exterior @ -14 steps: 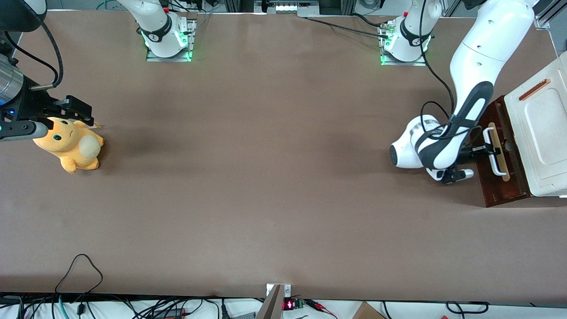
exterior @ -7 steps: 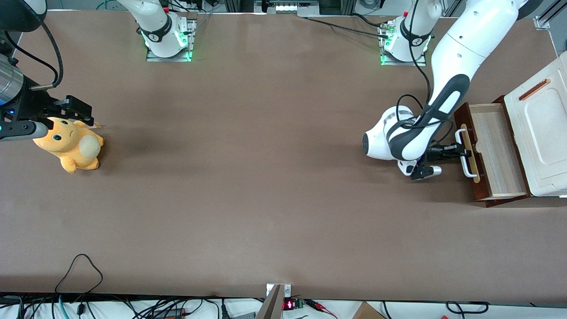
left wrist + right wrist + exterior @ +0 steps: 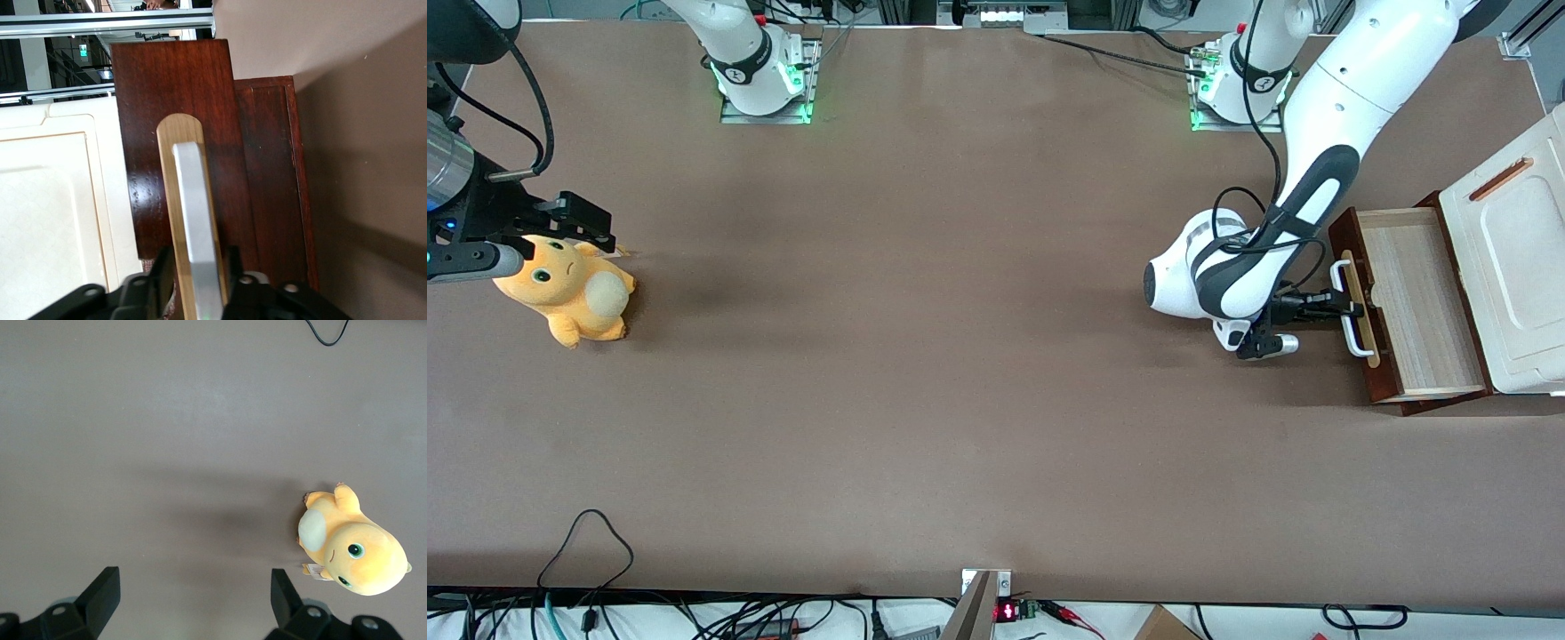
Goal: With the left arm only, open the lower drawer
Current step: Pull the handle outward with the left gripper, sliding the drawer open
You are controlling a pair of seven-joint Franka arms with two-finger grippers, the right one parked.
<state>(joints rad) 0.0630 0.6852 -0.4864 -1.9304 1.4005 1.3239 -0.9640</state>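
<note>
The lower drawer (image 3: 1414, 302) is dark reddish-brown with a light plywood inside. It stands pulled well out of the white cabinet (image 3: 1516, 258) at the working arm's end of the table. Its white bar handle (image 3: 1348, 308) sits on a pale wood strip. The left arm (image 3: 1325, 178) reaches down in front of the drawer, and its black gripper (image 3: 1352, 308) is on the middle of the handle. In the left wrist view the gripper (image 3: 198, 267) has one finger (image 3: 162, 267) on each side of the handle (image 3: 193, 213), closed around it against the drawer front (image 3: 173, 100).
An orange plush toy (image 3: 569, 289) lies toward the parked arm's end of the table and shows in the right wrist view (image 3: 353, 550). A black cable loop (image 3: 587, 533) lies at the table edge nearest the front camera. The arm bases (image 3: 765, 76) stand along the edge farthest from it.
The gripper has pulled the handle away from the cabinet. The drawer went from nearly shut to well open, with most of the travel early and a small further slide since half a second ago.
</note>
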